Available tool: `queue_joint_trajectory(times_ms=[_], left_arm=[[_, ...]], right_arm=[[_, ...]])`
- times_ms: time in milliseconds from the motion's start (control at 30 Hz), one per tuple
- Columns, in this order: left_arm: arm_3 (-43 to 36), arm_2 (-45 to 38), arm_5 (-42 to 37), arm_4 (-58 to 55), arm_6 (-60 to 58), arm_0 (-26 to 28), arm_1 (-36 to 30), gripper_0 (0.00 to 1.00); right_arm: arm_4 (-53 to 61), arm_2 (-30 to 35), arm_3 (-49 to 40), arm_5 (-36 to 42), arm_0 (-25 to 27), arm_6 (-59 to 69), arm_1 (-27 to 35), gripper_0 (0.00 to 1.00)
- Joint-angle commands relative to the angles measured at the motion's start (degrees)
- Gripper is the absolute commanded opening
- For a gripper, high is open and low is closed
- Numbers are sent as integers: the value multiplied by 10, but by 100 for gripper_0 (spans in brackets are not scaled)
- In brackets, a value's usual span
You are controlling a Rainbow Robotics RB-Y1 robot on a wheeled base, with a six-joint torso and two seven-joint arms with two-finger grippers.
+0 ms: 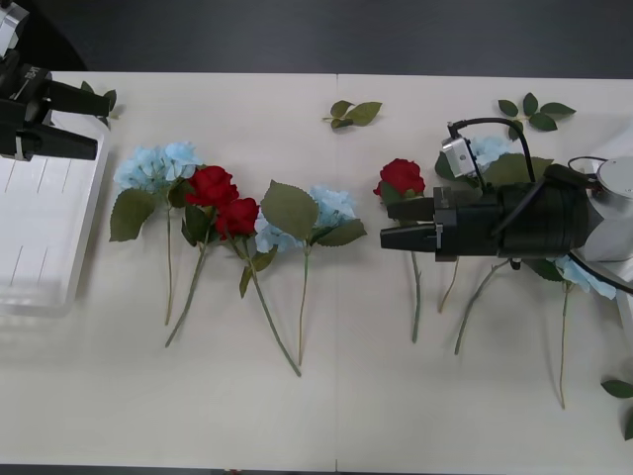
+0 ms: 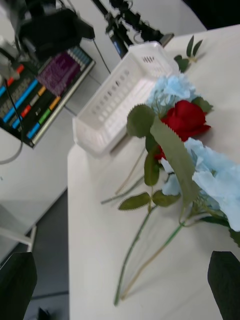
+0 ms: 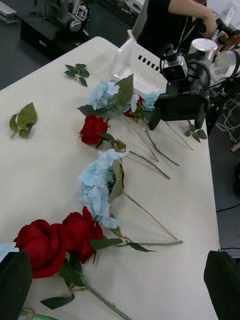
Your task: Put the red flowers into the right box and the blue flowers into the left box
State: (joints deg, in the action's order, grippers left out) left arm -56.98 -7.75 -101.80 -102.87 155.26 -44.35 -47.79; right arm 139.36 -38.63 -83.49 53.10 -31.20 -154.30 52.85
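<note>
The right gripper [image 1: 385, 226] and its arm hide the blue flowers [image 1: 495, 150] partly. The left box [image 1: 40, 233] is cut off by the frame edge.

1. You will find no readable text, label, brand, number or sign in any of the three views.
2. In the right wrist view, the panel [image 2: 42, 92] with coloured stripes beyond the table carries marks too blurred for you to read.
3. The white camera block [image 1: 456, 155] on the right arm shows you no legible marking.
</note>
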Motion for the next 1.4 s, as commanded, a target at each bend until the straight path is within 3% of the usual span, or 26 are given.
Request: queue_joint_trajectory(times_ms=[33, 333, 500, 600, 833, 1000, 1167, 1400], left_arm=[[-51, 28, 13, 4, -3, -5, -31, 100], [-80, 72, 30, 40, -3, 1, -39, 100], [-123, 82, 44, 65, -3, 32, -39, 100], [-189, 81, 70, 92, -3, 78, -39, 100], [-319, 78, 138, 145, -200, 171, -47, 100], [-395, 63, 143, 214, -364, 208, -47, 100], [-421, 63, 143, 267, -481, 214, -46, 100], [-432, 89, 143, 355, -636, 202, -17, 100]], right_arm=[[-101, 33, -80, 4, -11, 192, 48, 100], [-299, 55, -221, 44, -7, 680, 117, 100], [-408, 72, -273, 95, 5, 813, 143, 100], [-495, 112, -316, 139, 49, 895, 160, 100], [-659, 227, -393, 229, 163, 937, 184, 100], [-726, 298, -418, 271, 231, 938, 181, 100], [-799, 299, -418, 250, 279, 939, 181, 100], [-868, 299, -392, 159, 352, 939, 175, 100]])
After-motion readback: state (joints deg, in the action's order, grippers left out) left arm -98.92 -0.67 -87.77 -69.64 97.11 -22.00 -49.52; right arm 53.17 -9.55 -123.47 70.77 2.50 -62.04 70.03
